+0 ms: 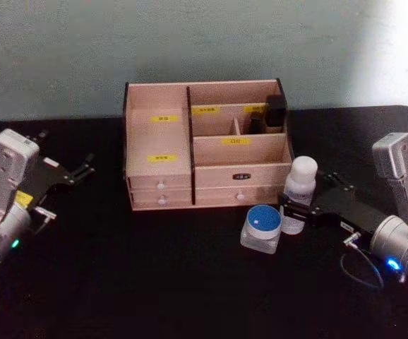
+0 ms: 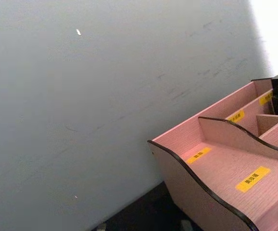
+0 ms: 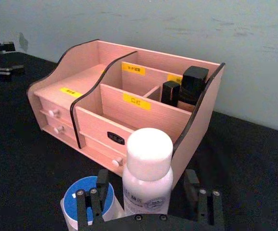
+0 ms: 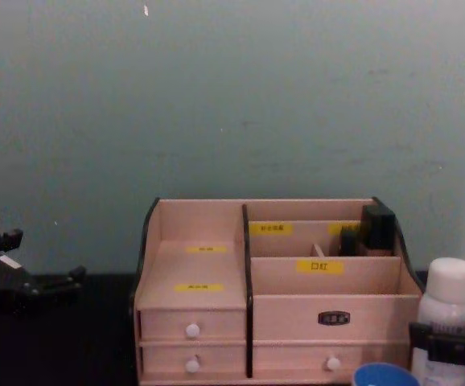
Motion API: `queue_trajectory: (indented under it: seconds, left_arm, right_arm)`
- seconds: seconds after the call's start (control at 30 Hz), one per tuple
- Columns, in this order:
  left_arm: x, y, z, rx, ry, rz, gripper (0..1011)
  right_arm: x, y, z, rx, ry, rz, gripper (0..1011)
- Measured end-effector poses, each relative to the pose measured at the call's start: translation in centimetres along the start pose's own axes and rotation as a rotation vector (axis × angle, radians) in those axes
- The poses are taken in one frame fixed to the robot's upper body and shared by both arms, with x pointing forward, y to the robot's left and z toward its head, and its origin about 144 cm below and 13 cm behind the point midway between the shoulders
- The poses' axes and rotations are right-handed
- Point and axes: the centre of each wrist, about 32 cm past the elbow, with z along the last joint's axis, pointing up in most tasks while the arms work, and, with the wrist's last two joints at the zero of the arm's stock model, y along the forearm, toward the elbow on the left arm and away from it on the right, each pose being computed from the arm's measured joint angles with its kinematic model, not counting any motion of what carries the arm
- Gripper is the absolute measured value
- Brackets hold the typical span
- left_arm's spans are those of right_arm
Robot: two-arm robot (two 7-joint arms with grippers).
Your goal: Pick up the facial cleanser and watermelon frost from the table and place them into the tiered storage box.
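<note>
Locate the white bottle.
Head view: the white bottle stands right of centre, before the tiered storage box, beside the blue-lidded jar, between the open jaws of the right gripper.

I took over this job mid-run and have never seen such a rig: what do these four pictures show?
This is a robot with two arms, each ending in a pincer-like tool. One picture looks down from its head, one looks across from its chest, and one comes from each wrist. On the black table stands a wooden storage box with small drawers. Black items stand in its rear right compartment. In front of the box, to the right, are a white bottle and a blue-lidded jar. The right tool is open, with a finger on either side of the bottle, not gripping it. The left tool is open and holds nothing, left of the box.
</note>
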Motion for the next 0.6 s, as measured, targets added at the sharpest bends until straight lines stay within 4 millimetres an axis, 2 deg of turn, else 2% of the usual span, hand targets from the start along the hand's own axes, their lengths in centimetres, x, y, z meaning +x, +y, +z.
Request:
queue_trajectory:
  seconds: [0.27,0.6]
  left_arm:
    - [0.0,0.0,0.0,0.0,0.0,0.0,1001]
    - [0.0,0.0,0.0,0.0,0.0,0.0,1001]
  right_arm:
    - [-0.01,-0.04,0.03,0.002,0.0,0.0,981]
    - [-0.02,-0.06,0.03,0.003,0.0,0.0,731]
